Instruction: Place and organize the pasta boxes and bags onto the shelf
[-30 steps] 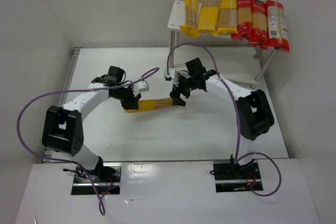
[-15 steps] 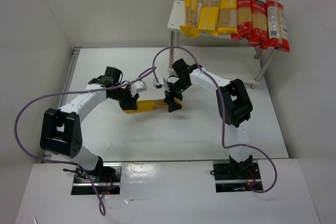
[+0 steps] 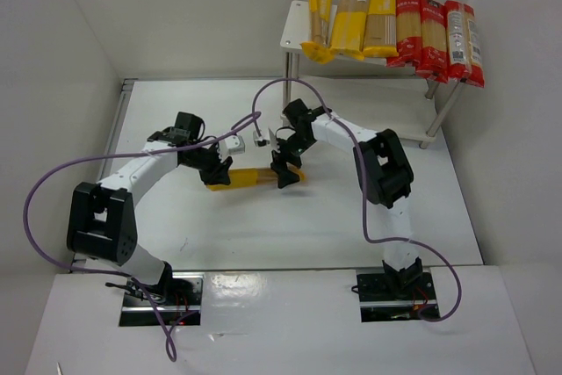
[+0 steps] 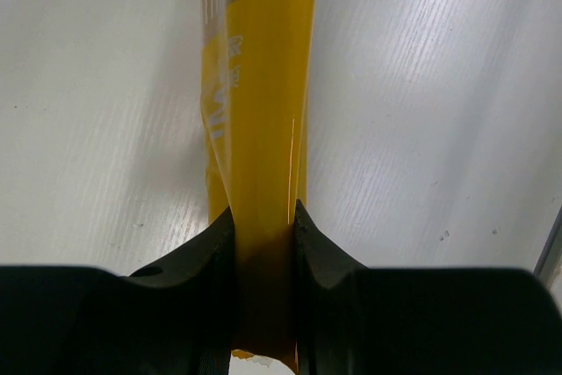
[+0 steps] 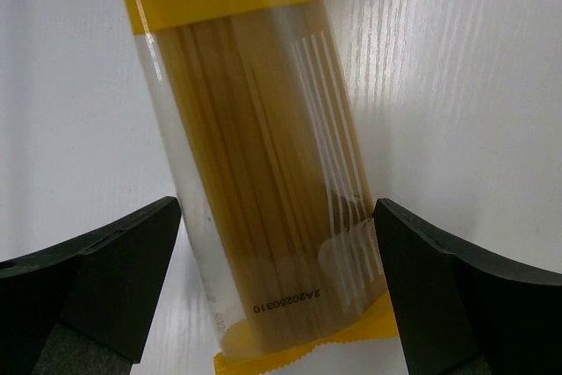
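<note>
Left gripper (image 4: 263, 217) clamped on end of yellow packet (image 3: 255, 176); right gripper (image 5: 277, 210) gaping, astride clear end, gripping nothing. Packet mid-table, near-left of shelf (image 3: 294, 31) (top tier crowded) — risk: left lets go before right closes, packet drops.

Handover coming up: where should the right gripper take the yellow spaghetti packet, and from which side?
Probably the free clear-window end of the yellow packet, from above, across its narrow width: its broad face points up, the left gripper pinches the other end, and the open right gripper straddles this one.
</note>
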### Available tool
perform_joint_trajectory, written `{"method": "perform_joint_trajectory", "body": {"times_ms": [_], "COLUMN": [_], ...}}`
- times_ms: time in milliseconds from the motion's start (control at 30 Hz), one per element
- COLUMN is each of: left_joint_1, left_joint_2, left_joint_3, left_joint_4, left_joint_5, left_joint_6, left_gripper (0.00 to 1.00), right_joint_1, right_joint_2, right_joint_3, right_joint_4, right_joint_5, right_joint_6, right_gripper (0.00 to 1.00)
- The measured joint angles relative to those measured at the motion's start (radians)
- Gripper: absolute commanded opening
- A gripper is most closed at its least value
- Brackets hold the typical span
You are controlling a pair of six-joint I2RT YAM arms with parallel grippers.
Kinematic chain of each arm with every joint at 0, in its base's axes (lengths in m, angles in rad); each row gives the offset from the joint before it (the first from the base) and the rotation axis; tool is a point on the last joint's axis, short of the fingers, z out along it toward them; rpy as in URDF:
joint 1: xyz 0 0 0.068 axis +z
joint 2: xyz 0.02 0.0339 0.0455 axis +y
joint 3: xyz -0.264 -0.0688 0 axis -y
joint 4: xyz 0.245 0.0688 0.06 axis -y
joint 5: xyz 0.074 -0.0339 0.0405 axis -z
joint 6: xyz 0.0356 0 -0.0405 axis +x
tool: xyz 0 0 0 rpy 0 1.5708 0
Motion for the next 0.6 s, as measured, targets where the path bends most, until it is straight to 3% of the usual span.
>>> {"method": "perform_joint_trajectory", "body": {"times_ms": [300, 433, 533, 600], "left_joint_1": [0.000, 0.003, 0.004, 0.014], "left_joint_2": [-0.041, -0.043, -0.045, -0.045], "left_joint_3": [0.000, 0.000, 0.000, 0.000], "left_joint_4": [0.000, 0.000, 0.007, 0.048], "left_joint_5": [0.027, 0.037, 0.038, 0.018], "left_joint_6": [0.000, 0.000, 0.002, 0.010], "left_gripper": [0.00, 0.00, 0.00, 0.00], "right_joint_1": [0.042, 0.069, 0.076, 0.087], "right_joint_2": [0.047, 0.060, 0.069, 0.073], "right_joint_3": [0.021, 0.039, 0.044, 0.046], "right_joint_4": [0.016, 0.036, 0.047, 0.036], "right_joint_5": [0.052, 0.080, 0.086, 0.076], "right_joint_6": [0.059, 0.066, 0.066, 0.040], "right_gripper": [0.99, 0.88, 0.03, 0.00]}}
